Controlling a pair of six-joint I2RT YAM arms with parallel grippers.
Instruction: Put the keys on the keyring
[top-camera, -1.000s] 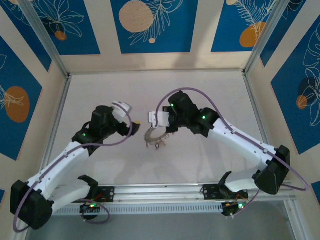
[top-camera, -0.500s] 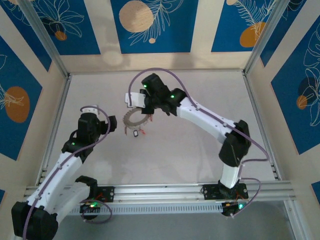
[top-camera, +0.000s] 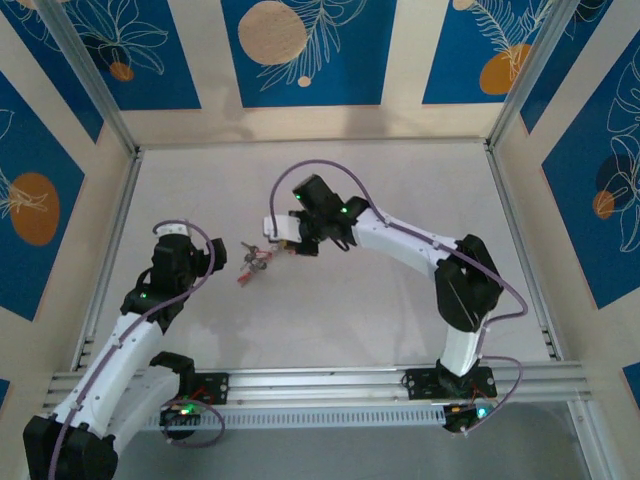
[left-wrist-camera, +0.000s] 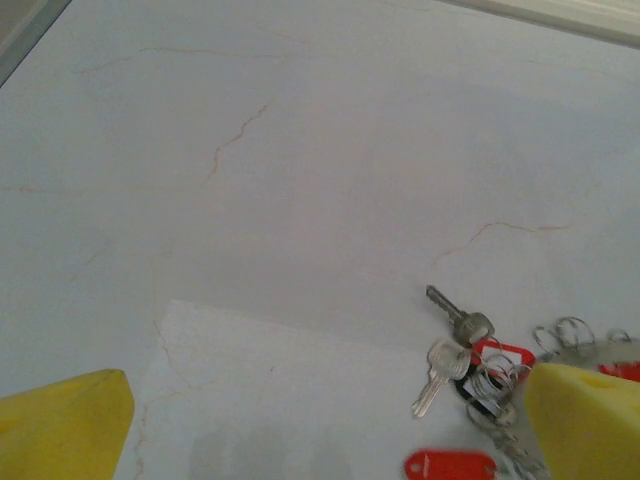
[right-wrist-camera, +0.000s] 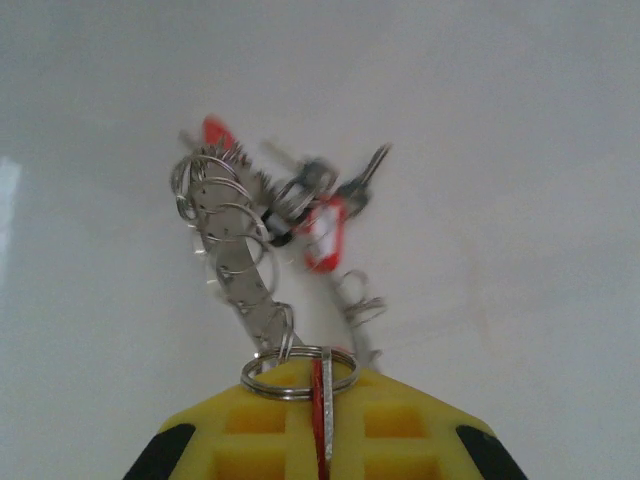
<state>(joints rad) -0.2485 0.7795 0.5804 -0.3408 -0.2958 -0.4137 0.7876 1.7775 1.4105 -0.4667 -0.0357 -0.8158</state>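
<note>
left jaws: spread wide over counter (left-wrist-camera: 300, 150) | right jaws: clenched on small split ring (right-wrist-camera: 300, 372) | keyring (right-wrist-camera: 238, 262): hung off that split ring, stretching ahead of right jaws, beside left jaws' right-hand finger | keys (right-wrist-camera: 325, 232): silver-headed, bunched against keyring

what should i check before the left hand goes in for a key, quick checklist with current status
1. Right hand shut on the keyring: ok.
2. Left hand open, ready to take a key: ok.
3. Keys in the left wrist view, hanging in the air nearer that hand's right finger: ok.
4. Far end of the keyring sharp enough to aim at: not ok, it is blurred in the right wrist view.
5. Which keys already sit on the keyring: cannot tell, the keys and red tags are bunched together.
</note>
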